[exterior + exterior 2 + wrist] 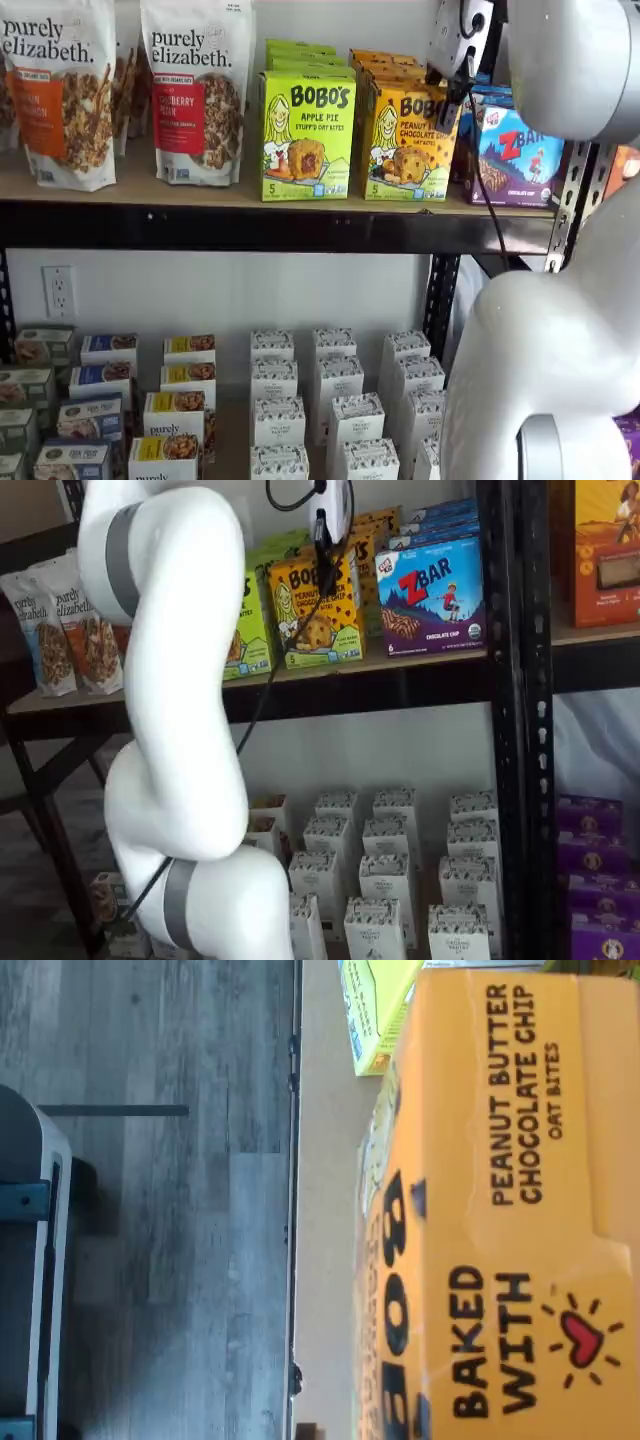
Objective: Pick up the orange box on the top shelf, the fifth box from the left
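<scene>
The orange box (404,142) is standing upright on the top shelf (240,226), between a lime-green box (307,134) on its left and a blue box (519,152) on its right, so nothing is lifted yet. The gripper (325,542) is hovering at the box's top front edge; whether its fingers are spread or pinching, I cannot tell. Grasping and lifting appear to remain.

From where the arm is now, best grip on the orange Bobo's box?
Pinch the orange box across its front and back faces near the top, coming from almost straight above. It stands upright at the top shelf edge, with the green box and the ZBar box close on either side.
</scene>
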`<state>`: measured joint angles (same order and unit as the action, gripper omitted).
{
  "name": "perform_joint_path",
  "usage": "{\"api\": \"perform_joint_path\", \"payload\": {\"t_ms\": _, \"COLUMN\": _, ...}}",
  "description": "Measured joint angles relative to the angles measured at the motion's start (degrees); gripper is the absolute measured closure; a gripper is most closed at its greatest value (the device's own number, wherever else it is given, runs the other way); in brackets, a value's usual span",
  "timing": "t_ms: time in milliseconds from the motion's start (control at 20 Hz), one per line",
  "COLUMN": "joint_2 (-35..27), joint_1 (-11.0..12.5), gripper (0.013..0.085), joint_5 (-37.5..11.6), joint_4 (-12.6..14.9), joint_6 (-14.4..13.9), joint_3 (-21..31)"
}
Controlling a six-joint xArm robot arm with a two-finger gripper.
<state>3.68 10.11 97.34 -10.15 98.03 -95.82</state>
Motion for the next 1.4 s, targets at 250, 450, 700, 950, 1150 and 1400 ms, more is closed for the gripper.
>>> {"api": "perform_joint_path", "payload": {"t_ms": 250, "joint_2": 0.19, "joint_1": -0.03, "gripper": 0.033, "joint_5": -0.49, "joint_4": -0.14, "joint_6": 0.0, "joint_3": 0.44}}
{"api": "perform_joint_path", "payload": {"t_ms": 450, "joint_2": 0.39, "joint_1": -0.09, "gripper": 0.041, "joint_5": -0.95, "joint_4": -0.35, "joint_6": -0.06, "joint_3": 0.83}}
{"api": "perform_joint_path", "payload": {"t_ms": 700, "joint_2": 0.41, "joint_1": -0.08, "gripper": 0.053, "joint_5": -1.0, "joint_4": -0.61, "joint_6": -0.09, "joint_3": 0.88}}
{"api": "perform_joint_path", "payload": {"t_ms": 950, "joint_2": 0.13, "joint_1": -0.12, "gripper": 0.057, "joint_5": -0.48, "joint_4": -0.54, "joint_6": -0.17, "joint_3": 0.42}}
{"api": "perform_joint_path", "payload": {"t_ms": 1150, "joint_2": -0.06, "joint_1": -0.2, "gripper": 0.057, "joint_5": -0.07, "joint_4": -0.37, "joint_6": -0.23, "joint_3": 0.08}}
{"api": "perform_joint_path", "payload": {"t_ms": 1400, "joint_2": -0.03, "joint_1": -0.12, "gripper": 0.057, "joint_5": 0.19, "joint_4": -0.65, "joint_6": -0.25, "joint_3": -0.11}}
